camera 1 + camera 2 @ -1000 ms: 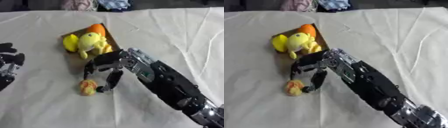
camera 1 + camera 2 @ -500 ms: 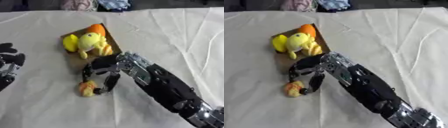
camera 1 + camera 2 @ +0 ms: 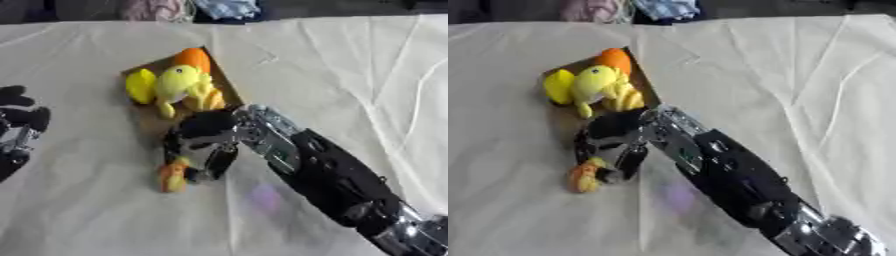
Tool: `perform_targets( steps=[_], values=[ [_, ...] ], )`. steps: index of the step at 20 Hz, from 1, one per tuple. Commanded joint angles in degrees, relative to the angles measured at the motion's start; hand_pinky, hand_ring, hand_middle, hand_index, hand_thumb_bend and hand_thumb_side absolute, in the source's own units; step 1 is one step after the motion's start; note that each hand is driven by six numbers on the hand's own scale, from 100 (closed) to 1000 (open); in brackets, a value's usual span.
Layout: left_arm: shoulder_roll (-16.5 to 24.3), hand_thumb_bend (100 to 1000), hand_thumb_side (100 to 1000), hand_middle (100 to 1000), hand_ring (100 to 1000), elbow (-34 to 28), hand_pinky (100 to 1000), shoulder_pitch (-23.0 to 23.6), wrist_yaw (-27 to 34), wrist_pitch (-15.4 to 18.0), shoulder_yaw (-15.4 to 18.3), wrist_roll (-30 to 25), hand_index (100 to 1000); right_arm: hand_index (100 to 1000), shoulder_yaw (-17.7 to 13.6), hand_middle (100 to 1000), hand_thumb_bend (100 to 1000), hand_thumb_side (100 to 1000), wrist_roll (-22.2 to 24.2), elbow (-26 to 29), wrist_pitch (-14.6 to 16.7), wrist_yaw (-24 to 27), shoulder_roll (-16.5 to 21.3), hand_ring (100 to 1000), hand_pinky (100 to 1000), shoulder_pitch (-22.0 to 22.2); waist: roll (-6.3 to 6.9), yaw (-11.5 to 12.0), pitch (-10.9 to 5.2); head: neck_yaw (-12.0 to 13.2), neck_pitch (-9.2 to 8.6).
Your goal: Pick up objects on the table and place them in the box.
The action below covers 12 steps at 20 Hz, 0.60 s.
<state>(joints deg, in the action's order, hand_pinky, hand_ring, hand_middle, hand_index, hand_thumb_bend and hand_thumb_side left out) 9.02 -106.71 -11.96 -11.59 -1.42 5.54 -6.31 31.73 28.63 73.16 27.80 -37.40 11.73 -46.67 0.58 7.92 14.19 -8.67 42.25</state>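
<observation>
A flat cardboard box (image 3: 147, 119) lies left of centre, holding a yellow plush duck (image 3: 179, 82), a lemon (image 3: 138, 86) and an orange thing (image 3: 194, 57). Just below the box, a small orange-and-yellow thing (image 3: 171, 177) lies on the cloth. My right hand (image 3: 206, 135) reaches in from the lower right, and its fingers and thumb curl round that thing's upper end. My left hand (image 3: 19, 125) is held up at the left edge with its fingers relaxed and nothing in it.
A wrinkled cream cloth (image 3: 350, 75) covers the table. Bundled clothes (image 3: 223, 7) lie along the far edge. My right forearm (image 3: 332, 180) crosses the lower right of the cloth.
My right hand has come lower and closed in round the small orange-and-yellow thing. The thing lies where it did. The left hand has stayed put.
</observation>
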Motion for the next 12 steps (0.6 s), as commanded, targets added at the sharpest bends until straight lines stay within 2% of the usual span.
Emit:
perform_targets(
  steps=[1, 7, 12],
  values=[
    [0.6, 491, 461, 615, 581, -0.9, 640, -0.5, -0.2, 0.0, 0.6, 0.3, 771, 364, -1.1, 597, 100, 100, -3.1, 2.9, -1.0, 2.3, 1.7, 659, 687, -1.9, 0.20, 0.0, -0.76, 0.1, -0.27],
    [0.7, 493, 459, 614, 581, -1.2, 640, -0.6, 0.1, 0.0, 0.8, 0.7, 771, 358, -3.2, 590, 100, 100, -4.4, 6.1, -5.0, 7.2, 4.1, 652, 679, -3.4, 0.35, 0.0, -0.83, 0.2, -0.23],
    [0.7, 496, 458, 613, 581, -1.3, 639, -0.6, 0.3, 0.0, 0.7, 0.8, 771, 357, -5.3, 589, 100, 100, -6.1, 5.1, -8.4, 9.2, 4.6, 645, 671, -4.8, 0.51, 0.0, -0.87, 0.2, -0.28]
  ],
)
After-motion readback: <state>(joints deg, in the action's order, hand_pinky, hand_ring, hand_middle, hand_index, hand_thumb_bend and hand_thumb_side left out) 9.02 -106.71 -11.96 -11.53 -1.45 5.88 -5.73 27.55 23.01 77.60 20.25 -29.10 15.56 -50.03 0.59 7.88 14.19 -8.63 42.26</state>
